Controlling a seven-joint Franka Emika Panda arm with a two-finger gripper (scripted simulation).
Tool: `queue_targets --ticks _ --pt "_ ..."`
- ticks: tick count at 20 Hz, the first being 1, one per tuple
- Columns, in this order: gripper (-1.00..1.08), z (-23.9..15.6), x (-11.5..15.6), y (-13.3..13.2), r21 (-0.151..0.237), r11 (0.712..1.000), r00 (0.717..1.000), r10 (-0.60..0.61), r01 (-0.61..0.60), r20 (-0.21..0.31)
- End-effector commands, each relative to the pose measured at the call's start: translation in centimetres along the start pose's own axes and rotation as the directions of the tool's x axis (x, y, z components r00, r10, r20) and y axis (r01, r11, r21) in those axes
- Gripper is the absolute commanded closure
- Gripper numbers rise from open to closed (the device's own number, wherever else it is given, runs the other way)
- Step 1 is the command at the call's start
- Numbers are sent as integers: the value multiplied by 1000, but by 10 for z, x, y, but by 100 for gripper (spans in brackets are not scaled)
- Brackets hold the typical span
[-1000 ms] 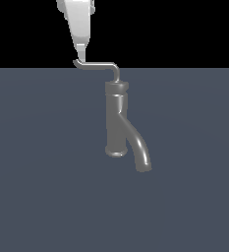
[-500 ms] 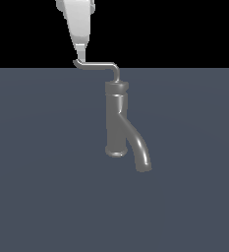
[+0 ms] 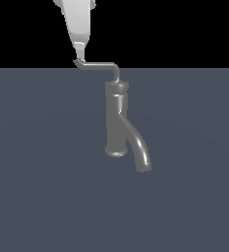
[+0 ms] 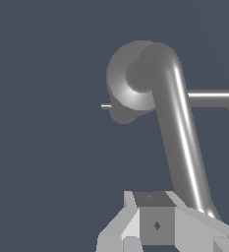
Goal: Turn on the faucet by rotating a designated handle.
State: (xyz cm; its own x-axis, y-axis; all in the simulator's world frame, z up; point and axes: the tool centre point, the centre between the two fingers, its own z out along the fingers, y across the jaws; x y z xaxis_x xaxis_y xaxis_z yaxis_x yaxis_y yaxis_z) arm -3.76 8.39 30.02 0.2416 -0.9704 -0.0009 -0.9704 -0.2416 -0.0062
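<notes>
The dark grey faucet (image 3: 117,123) stands upright, and its curved spout (image 3: 140,152) bends down toward the exterior view's right. From its top collar the thin handle (image 3: 99,64) runs level toward the exterior view's left and ends in a small upturned hook. My white gripper (image 3: 79,55) comes down from above, its tip touching that hook. It looks shut, with nothing between the fingers. In the wrist view the handle (image 4: 180,142) reaches from the faucet's top (image 4: 128,83) to just beside my gripper (image 4: 155,224).
A flat dark blue-grey surface (image 3: 47,172) lies under and around the faucet. Black background fills the area above it. In the wrist view a thinner tube (image 4: 214,98) sticks out sideways from the faucet.
</notes>
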Motion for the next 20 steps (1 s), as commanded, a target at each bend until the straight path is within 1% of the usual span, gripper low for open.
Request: queue_targets --ticks 1,9,10,11,20 --pt "108 0 -1 11 -6 1000 1000 1 -1 -1" --pt "108 0 -2 37 -6 1000 1000 1 -1 -1" --pt "108 0 -2 37 -6 1000 1000 1 -1 -1" --pt "108 0 -5 32 -2 1000 1000 -5 5 0" --pt "108 0 19 60 -3 1000 1000 -3 3 0"
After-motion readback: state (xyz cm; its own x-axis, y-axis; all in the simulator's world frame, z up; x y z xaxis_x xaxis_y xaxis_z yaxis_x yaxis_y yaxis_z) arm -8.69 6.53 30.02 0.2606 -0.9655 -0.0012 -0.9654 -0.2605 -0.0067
